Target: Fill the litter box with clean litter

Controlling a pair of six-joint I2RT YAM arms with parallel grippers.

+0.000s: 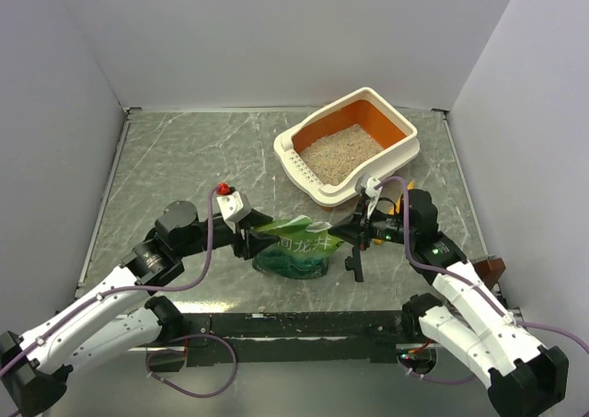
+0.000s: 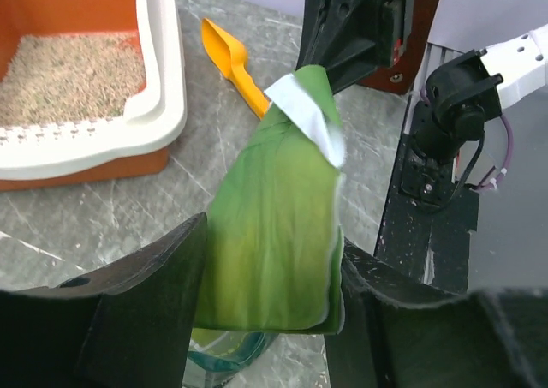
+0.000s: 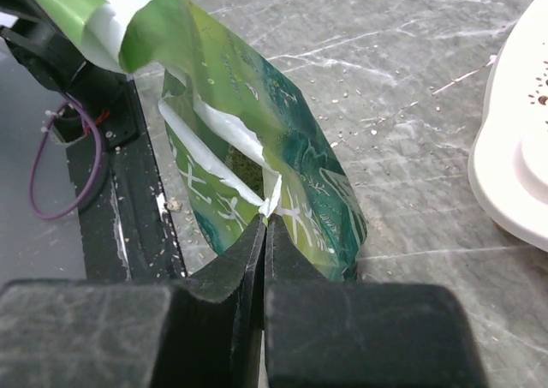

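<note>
Grey marbled table (image 1: 184, 168). Litter box (image 1: 333, 194) sits on its far right part, set at an angle, slotted strip on the near rim. Clean litter (image 1: 342, 155) lies inside the box, covering the floor, with orange walls showing above it. Green bag (image 1: 299, 247) is in front of the box, between the two arms. Left tool (image 2: 265, 294): jaws opening, with the bag's folded body between them, not clamped on it. Right tool (image 3: 264, 225): jaws all but closed, pinching the bag's torn mouth edge. Yellow-orange scoop (image 2: 231, 62) lies on the table just beside the box.
</note>
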